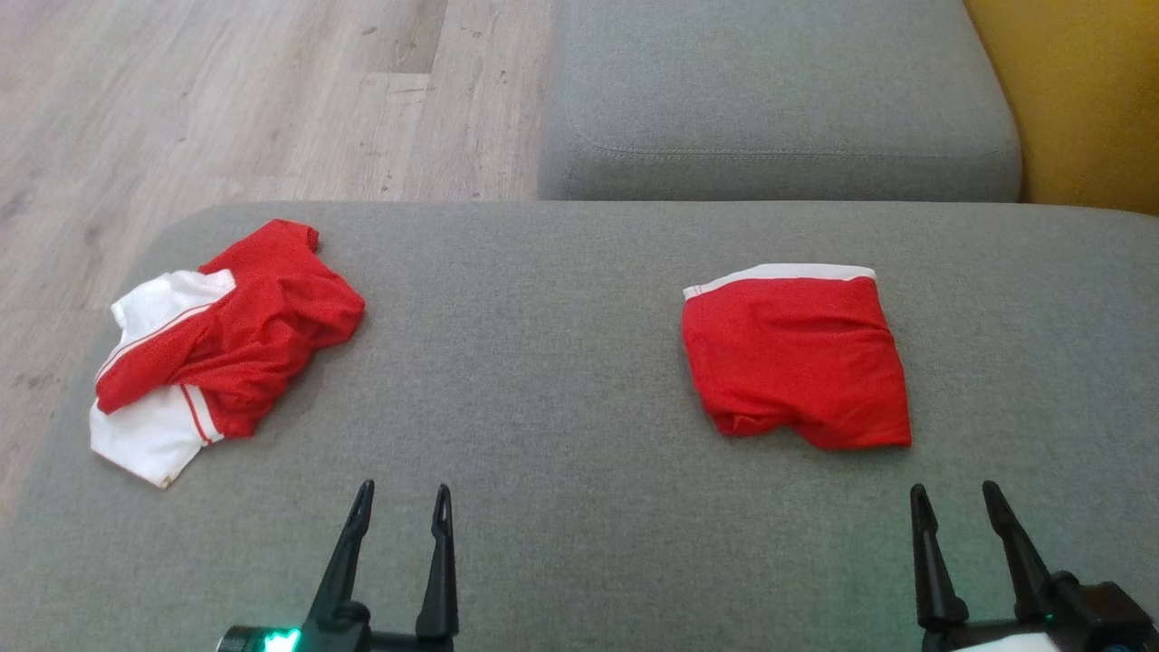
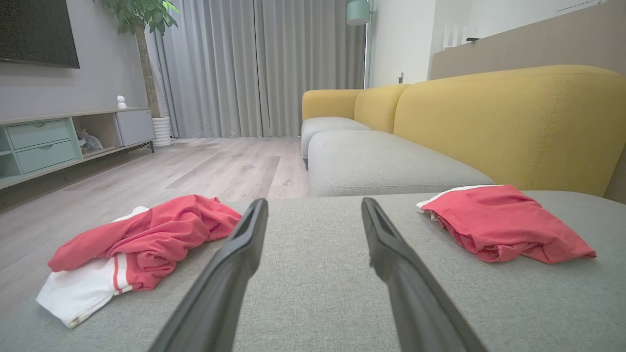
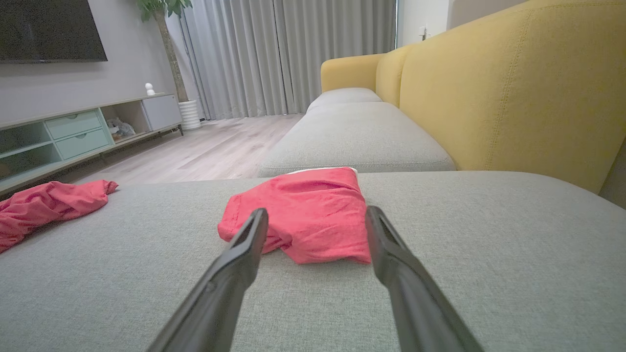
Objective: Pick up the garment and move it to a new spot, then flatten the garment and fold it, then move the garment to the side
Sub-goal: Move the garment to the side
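Note:
A crumpled red and white garment [image 1: 222, 340] lies at the left end of the grey ottoman [image 1: 543, 380]; the left wrist view has it at lower left [image 2: 142, 239]. A folded red garment with a white band [image 1: 797, 358] rests flat toward the right, straight ahead in the right wrist view [image 3: 305, 220]. My left gripper [image 1: 401, 503] hovers open near the front edge, between the two garments, holding nothing. Open and empty too, my right gripper [image 1: 955, 503] sits just in front of the folded garment.
A grey sofa seat [image 1: 779, 100] with a yellow backrest [image 1: 1077, 91] stands beyond the ottoman. Wooden floor [image 1: 226, 100] lies to the left and behind. A TV cabinet [image 2: 54, 142], a potted plant and curtains stand far off.

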